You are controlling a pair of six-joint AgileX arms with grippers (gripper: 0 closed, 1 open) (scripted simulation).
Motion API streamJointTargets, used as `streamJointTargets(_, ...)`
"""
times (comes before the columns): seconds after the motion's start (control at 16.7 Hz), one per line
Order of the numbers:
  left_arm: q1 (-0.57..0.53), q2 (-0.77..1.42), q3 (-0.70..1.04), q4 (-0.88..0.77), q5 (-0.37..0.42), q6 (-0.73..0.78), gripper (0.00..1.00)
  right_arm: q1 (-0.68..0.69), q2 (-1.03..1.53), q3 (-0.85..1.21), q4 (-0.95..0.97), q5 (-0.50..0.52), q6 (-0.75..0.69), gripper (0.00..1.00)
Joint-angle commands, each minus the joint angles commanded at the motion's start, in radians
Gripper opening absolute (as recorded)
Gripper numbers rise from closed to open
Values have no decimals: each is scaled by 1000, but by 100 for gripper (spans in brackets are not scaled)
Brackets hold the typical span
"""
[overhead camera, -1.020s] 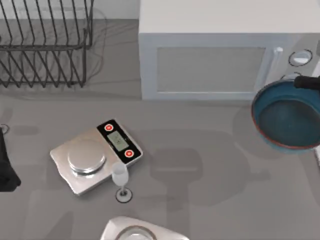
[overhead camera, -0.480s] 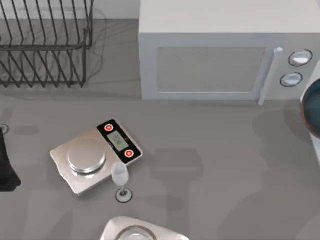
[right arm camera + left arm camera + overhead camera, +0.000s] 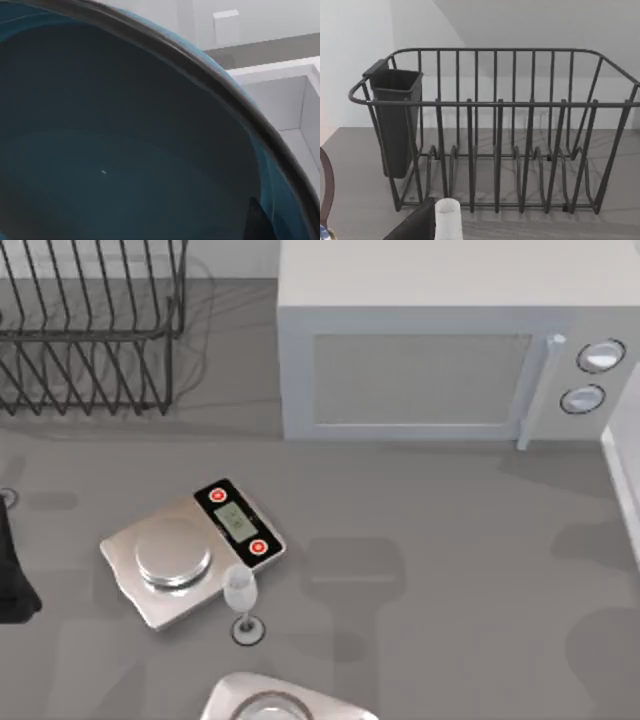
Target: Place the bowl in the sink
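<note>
The bowl sits very close in the right wrist view, with its glossy blue-teal inside and dark rim. A dark finger of my right gripper rests against the bowl's inner wall near the rim, and the gripper is shut on the bowl. Past the rim lies the white sink, its walls and floor lower than the bowl. The sink's white edge runs along the right side of the top view. My left arm is parked at the table's left edge.
A microwave stands at the back and a wire dish rack at the back left. A kitchen scale and a small stemmed glass stand left of centre. A pale object is at the front edge.
The bowl and my right gripper have moved right, out past the top view's right edge. The left arm, scale and glass have not moved.
</note>
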Motion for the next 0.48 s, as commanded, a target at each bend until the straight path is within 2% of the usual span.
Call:
streamJointTargets(0.24,0,0,0,0,0,0,100,-41,-78,-45,239,-40,-1,0)
streamJointTargets(0.48,0,0,0,0,0,0,100,-51,-111,-48,308,-53,2,0)
